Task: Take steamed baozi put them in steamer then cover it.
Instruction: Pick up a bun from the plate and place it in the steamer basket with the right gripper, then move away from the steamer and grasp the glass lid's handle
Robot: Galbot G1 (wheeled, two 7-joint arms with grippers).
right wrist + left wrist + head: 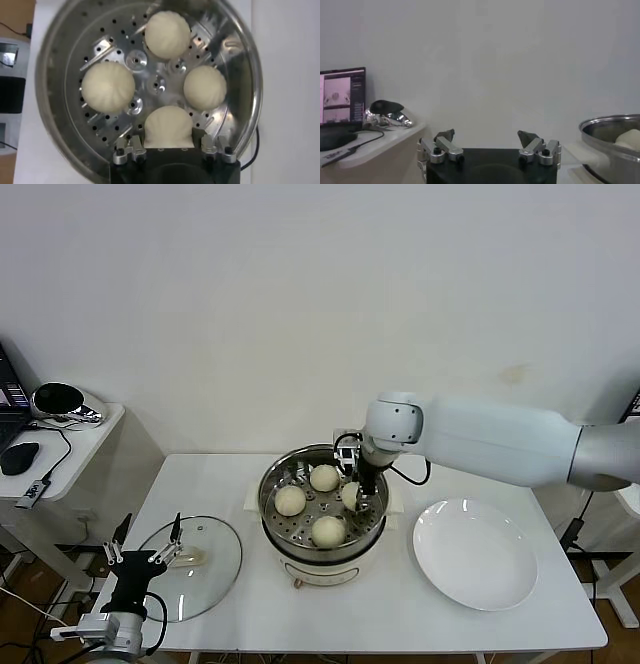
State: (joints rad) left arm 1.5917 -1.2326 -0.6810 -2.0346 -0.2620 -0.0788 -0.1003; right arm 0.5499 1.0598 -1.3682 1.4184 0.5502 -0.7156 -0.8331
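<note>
1. The left gripper (148, 556) is held level above the table at the counter's (400, 624) front left corner, its fingers spread apart and holding nothing.
2. Just beside that gripper, a glass lid (192, 568) lies flat on the counter near the left edge, off the pot.
3. The steamer (275, 529) stands at the middle of the counter, toward the back edge, on its white base.
4. Four buns (107, 86) sit on the perforated tray inside the steamer, spaced around its middle.
5. The right gripper (169, 145) reaches down into the steamer on its right side, its fingers on either side of the fourth bun (168, 126); whether they clamp it or have let go, I cannot tell.
6. A white plate (475, 554) sits bare toward the counter's right edge, well apart from the steamer.
</note>
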